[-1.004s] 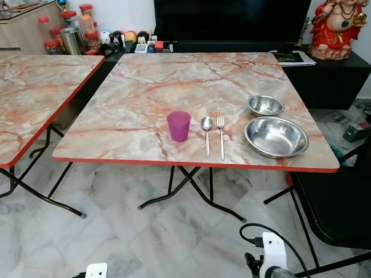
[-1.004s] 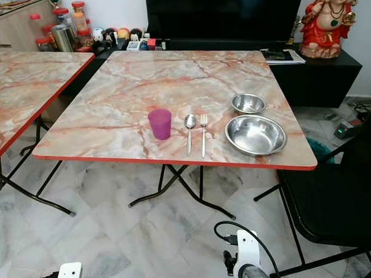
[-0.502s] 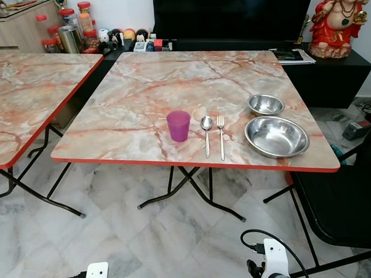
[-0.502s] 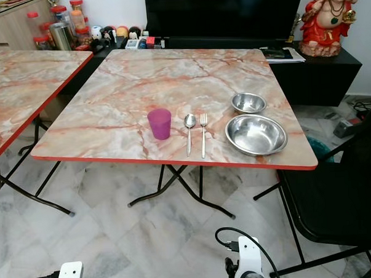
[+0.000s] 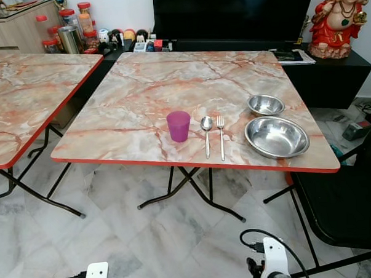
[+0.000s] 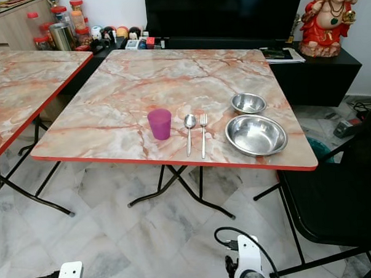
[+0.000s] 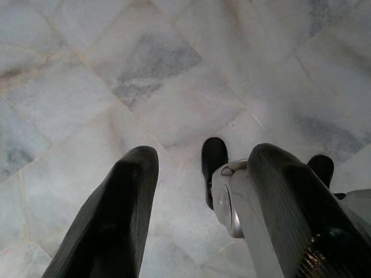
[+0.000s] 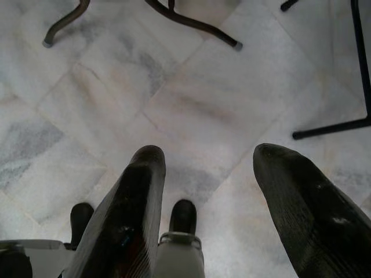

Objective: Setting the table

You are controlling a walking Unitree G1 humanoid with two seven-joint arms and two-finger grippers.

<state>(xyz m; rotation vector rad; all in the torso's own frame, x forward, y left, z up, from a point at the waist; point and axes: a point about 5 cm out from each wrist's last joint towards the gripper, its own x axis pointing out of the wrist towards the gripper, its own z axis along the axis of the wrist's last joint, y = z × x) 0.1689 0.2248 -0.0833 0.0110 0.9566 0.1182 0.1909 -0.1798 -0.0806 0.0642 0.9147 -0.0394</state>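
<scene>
Marble desk (image 5: 171, 90): purple cup (image 5: 179, 126), spoon (image 5: 207, 134), fork (image 5: 221, 135) in a row by the near edge; big steel bowl (image 5: 276, 137) at near right corner, small bowl (image 5: 265, 105) just behind. Left gripper (image 7: 200, 174) and right gripper (image 8: 206, 174) hang over floor (image 8: 191, 98), jaws wide, empty.

purple cup (image 5: 179, 126), silver bowls (image 5: 276, 137), pink-veined marble table (image 5: 140, 98) edged red.
</scene>
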